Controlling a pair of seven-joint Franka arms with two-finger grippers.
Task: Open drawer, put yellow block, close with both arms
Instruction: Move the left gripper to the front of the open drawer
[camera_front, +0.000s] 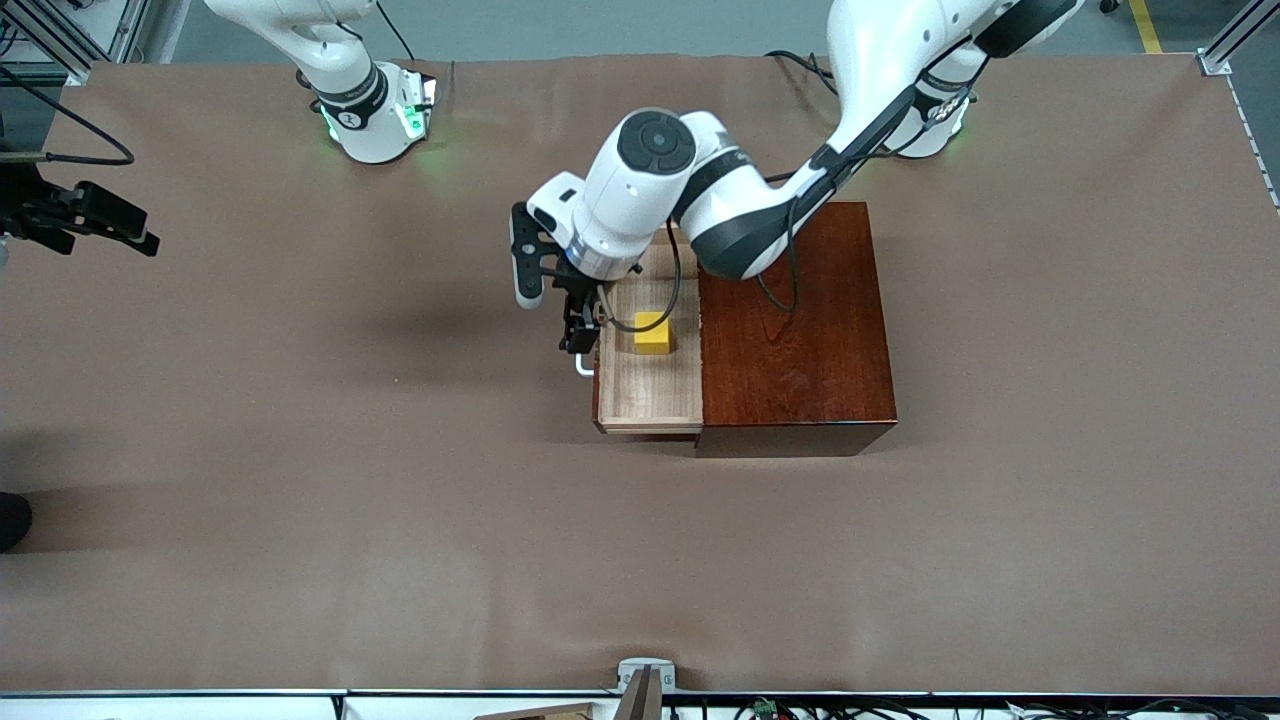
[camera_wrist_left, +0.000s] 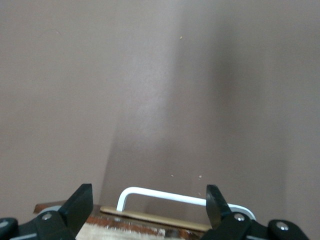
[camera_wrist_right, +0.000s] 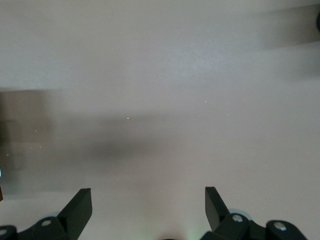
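Drawer (camera_front: 650, 385) open, yellow block (camera_front: 654, 333) inside. Left gripper (camera_front: 580, 330) over handle (camera_wrist_left: 175, 197), fingers spread, empty. Right gripper (camera_wrist_right: 147, 207) waits, fingers spread, well apart over desk (camera_front: 300, 480).

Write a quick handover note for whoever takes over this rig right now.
Left gripper: open, over the drawer's front edge by the handle, holding nothing.
Right gripper: open, empty, waiting above the table at the right arm's end.
Drawer: pulled out of the box.
Block: lying in the drawer.
Done: drawer opened, block placed inside.
Left: push the drawer shut with both arms.
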